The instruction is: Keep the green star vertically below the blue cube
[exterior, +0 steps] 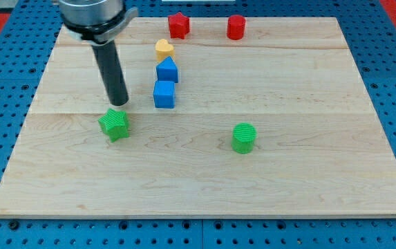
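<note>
The tip (118, 104) is seen just above the green star (115, 124), left of centre; the blue cube (164, 94) sits to its upper right. No pincer is fitted, only a rod.

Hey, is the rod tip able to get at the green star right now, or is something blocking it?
Probably yes: my tip sits just above the green star in the view, nothing between them. The blue cube stands off to the view's right.

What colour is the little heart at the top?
Yellow. The heart shows best in the camera view, just above the blue blocks.
</note>
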`<act>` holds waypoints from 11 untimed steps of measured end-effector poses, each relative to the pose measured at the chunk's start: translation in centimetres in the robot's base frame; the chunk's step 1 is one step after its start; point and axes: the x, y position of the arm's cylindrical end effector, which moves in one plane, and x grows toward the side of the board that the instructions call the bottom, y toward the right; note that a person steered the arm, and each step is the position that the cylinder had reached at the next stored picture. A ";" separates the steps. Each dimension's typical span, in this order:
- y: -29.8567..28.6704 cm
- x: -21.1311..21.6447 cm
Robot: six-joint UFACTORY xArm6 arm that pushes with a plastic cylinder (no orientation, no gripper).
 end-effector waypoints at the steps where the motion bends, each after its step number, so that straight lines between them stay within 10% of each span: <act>1: -6.3 0.2; 11: 4.7 11.0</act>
